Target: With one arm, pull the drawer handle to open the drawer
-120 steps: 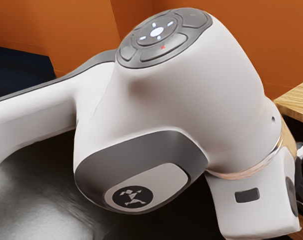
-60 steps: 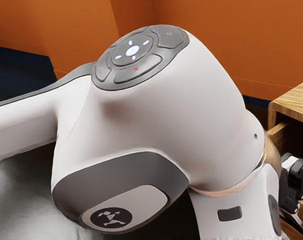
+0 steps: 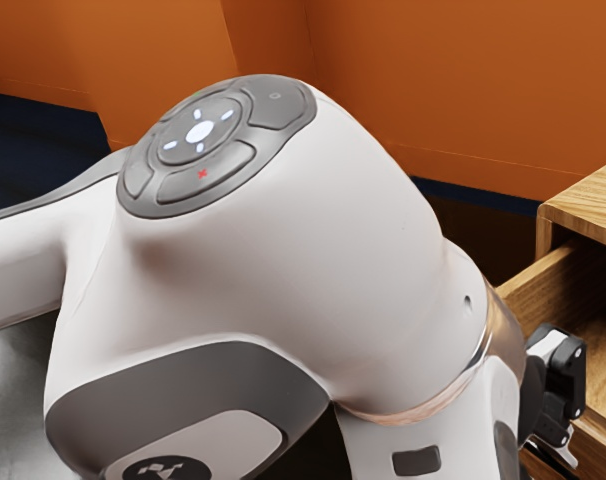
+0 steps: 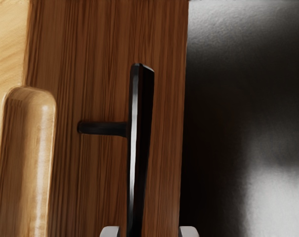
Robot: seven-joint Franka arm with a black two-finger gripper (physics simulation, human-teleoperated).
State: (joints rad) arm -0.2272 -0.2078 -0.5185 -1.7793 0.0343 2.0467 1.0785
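Hanging just in front of the light wooden drawer [image 3: 543, 290], the black two-finger end effector [image 3: 556, 385] sits at the end of the bulky white arm [image 3: 313, 300]; whether it is open or clamped on anything cannot be told. The drawer stands partly out of the light wooden cabinet [image 3: 588, 205] at the exterior view's right, against orange walls [image 3: 463, 80]. In the wrist view, the slim black bar handle [image 4: 139, 148] stands off the drawer's wood-grain front panel [image 4: 100, 59] on a short black post [image 4: 102, 128], directly under the hand.
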